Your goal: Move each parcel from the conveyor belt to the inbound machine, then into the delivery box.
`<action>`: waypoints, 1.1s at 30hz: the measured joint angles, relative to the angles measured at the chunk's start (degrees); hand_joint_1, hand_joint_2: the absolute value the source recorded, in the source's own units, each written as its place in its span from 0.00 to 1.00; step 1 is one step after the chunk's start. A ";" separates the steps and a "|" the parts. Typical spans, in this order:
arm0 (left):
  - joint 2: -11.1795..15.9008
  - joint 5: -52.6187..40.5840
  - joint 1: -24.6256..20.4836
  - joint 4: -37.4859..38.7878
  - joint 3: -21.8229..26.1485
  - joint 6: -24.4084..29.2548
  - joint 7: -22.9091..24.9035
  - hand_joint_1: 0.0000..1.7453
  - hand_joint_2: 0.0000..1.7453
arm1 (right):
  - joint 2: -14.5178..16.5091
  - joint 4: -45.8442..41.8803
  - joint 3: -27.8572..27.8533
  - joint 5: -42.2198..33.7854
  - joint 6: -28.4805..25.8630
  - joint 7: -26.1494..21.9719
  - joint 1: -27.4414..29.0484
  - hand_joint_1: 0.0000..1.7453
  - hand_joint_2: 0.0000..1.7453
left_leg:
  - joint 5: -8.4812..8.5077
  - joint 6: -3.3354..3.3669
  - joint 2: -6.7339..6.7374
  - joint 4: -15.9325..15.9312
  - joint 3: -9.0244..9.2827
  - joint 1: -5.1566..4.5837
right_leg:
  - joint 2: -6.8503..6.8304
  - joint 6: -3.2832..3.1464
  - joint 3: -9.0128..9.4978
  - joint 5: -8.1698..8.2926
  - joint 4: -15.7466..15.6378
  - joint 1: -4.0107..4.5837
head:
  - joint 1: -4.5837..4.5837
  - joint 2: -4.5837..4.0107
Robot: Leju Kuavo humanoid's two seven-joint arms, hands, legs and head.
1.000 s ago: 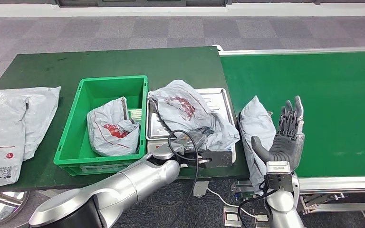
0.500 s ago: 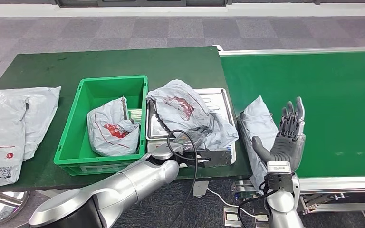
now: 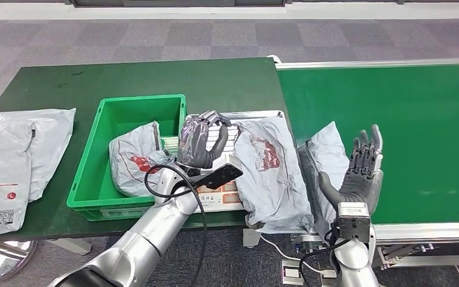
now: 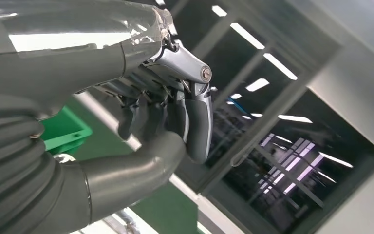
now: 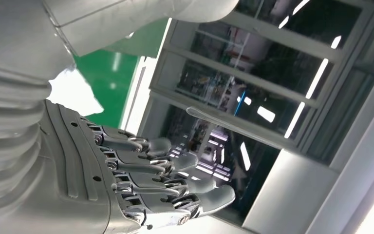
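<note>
I see the left robot hand (image 3: 200, 142) raised above the metal tray (image 3: 257, 115), fingers curled inward and holding nothing. The right robot hand (image 3: 360, 170) stands upright with fingers spread, just beside a grey parcel (image 3: 326, 156) at the conveyor belt (image 3: 406, 119) edge. Another parcel (image 3: 272, 176) lies across the tray; a third (image 3: 134, 161) sits in the green box (image 3: 125, 113).

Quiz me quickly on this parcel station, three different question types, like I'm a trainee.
1. True or false: the green crate holds one grey parcel.
2. The right robot hand is: A) holding a parcel, B) open and upright, C) resting in the crate.
3. Fill in: the left robot hand hovers above the metal ____.

Key: 1 true; 2 B; 3 tray.
</note>
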 joint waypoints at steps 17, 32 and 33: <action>-0.08 1.58 2.14 -3.82 11.01 -0.31 -6.99 1.00 1.00 | -0.19 0.02 0.00 -4.03 -3.21 -0.83 0.11 0.00 1.00 | -0.05 0.01 -0.12 0.00 -0.07 -0.02 | -0.07 0.01 -0.02 -0.01 -0.02 -0.02 | -0.01 0.00; -1.09 30.33 -1.61 3.90 -0.31 -32.67 -9.16 0.00 1.00 | -2.74 0.58 0.00 -7.19 -2.97 -0.82 -0.44 0.00 1.00 | -0.05 0.04 -0.20 0.03 -0.11 -0.07 | -0.18 0.03 -0.03 0.00 -0.05 -0.07 | 0.01 0.00; -1.13 30.70 -1.81 4.19 -3.38 -34.07 -8.43 0.00 1.00 | -2.97 0.62 0.00 -7.21 -2.78 -0.83 -0.41 0.00 1.00 | -0.05 0.05 -0.19 0.04 -0.11 -0.08 | -0.17 0.03 -0.04 0.01 -0.05 -0.08 | 0.00 0.00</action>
